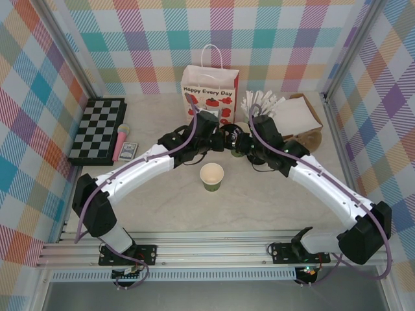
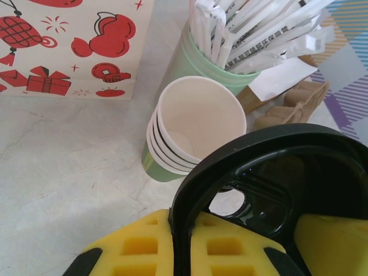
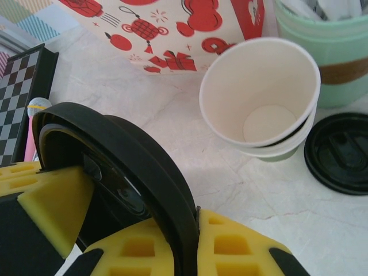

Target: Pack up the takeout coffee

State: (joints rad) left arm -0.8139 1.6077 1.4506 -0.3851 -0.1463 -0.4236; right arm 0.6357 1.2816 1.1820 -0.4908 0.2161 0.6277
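Black lid [image 2: 270,172] looks light and bendy; left gripper [image 2: 181,247] and right gripper [image 3: 187,241] both pinch its rim. The green cup [image 1: 211,176] sits open on the table [image 1: 259,207]; hold its sides softly

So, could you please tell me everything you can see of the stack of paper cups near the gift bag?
The stack of paper cups is several nested cups, green outside and cream-white inside, lidless, the top one empty. It stands upright on the pale marbled table, in front of the red-printed gift bag and close beside the mint cup of wrapped sticks; whether they touch is unclear.
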